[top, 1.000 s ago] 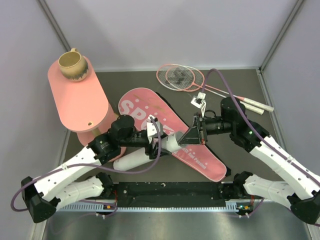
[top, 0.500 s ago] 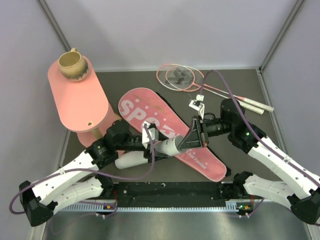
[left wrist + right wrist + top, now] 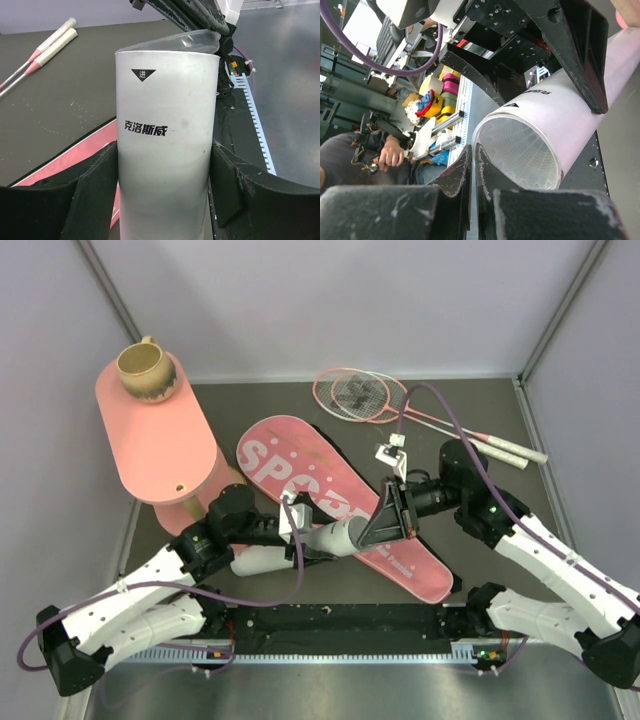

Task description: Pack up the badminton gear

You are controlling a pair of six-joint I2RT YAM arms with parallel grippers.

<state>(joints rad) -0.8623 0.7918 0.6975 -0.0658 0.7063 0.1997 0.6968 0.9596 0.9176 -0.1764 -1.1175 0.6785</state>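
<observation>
Grey walls are set around the dark table (image 3: 250,410). On it the long pink bag (image 3: 290,460) is laid flat, with its big white letters up. The two pink rackets (image 3: 360,395) are left crossed at the far side, held by neither arm, so they are not packed yet. A tan mug (image 3: 145,370) is kept on a pink stand (image 3: 160,445) at the left, out of the way.

The white tube (image 3: 165,100) is held over the near edge of the bag by the left gripper (image 3: 165,170), which is squeezed tight on its two sides. The tube is tipped so that its open end is turned to the other arm. That way its clear lid can be pushed on. The right gripper (image 3: 473,152) is placed just at the rim of that open end. Its fingers are pressed together and nothing is seen between them. Inside the tube, the white ribbed feathers of shuttlecocks (image 3: 520,150) can be made out. So the small things seem to be packed in already. The tube itself is not in the bag yet.
</observation>
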